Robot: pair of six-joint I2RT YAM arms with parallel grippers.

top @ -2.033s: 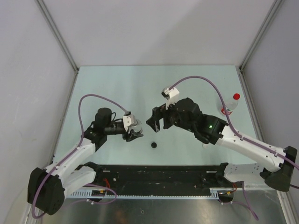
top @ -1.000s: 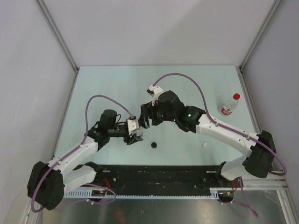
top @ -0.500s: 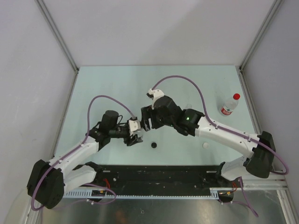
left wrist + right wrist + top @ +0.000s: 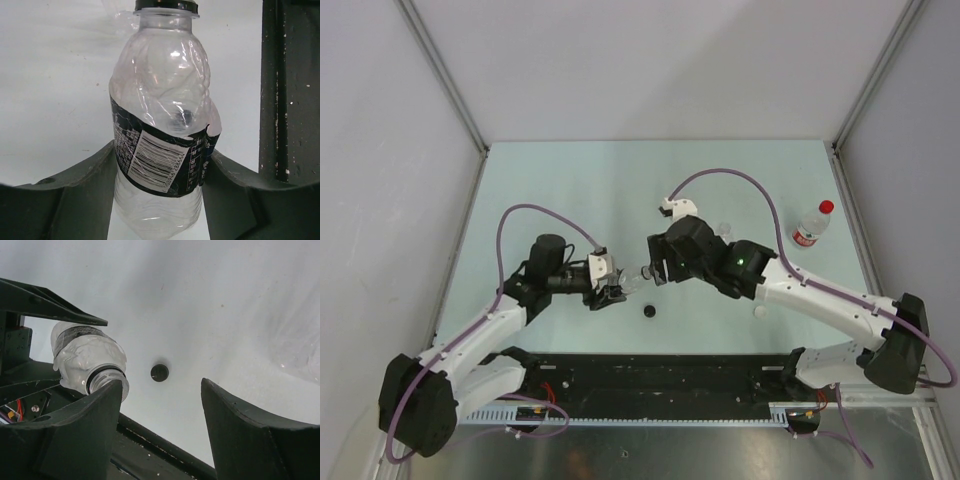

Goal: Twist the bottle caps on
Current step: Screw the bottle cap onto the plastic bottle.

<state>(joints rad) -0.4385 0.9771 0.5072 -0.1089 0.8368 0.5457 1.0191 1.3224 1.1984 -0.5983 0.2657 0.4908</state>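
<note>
**Clear Plastic, Black Label, Mint Table**

Between the dark grey left fingers (image 4: 65, 200) sits a clear bottle (image 4: 160, 90). Its black label (image 4: 150, 160) carries a white barcode and fine white print. Seen between the equally dark right fingers (image 4: 240, 440), a black cap (image 4: 159, 372) dots the pale mint table (image 4: 225, 300). Well off from both finger pairs are a whitish cap (image 4: 758, 312) and a second clear bottle (image 4: 812, 225) with a red cap (image 4: 826, 207) and a red-and-white label. Purple cables (image 4: 535, 210) trail the white-and-black arms.
</note>
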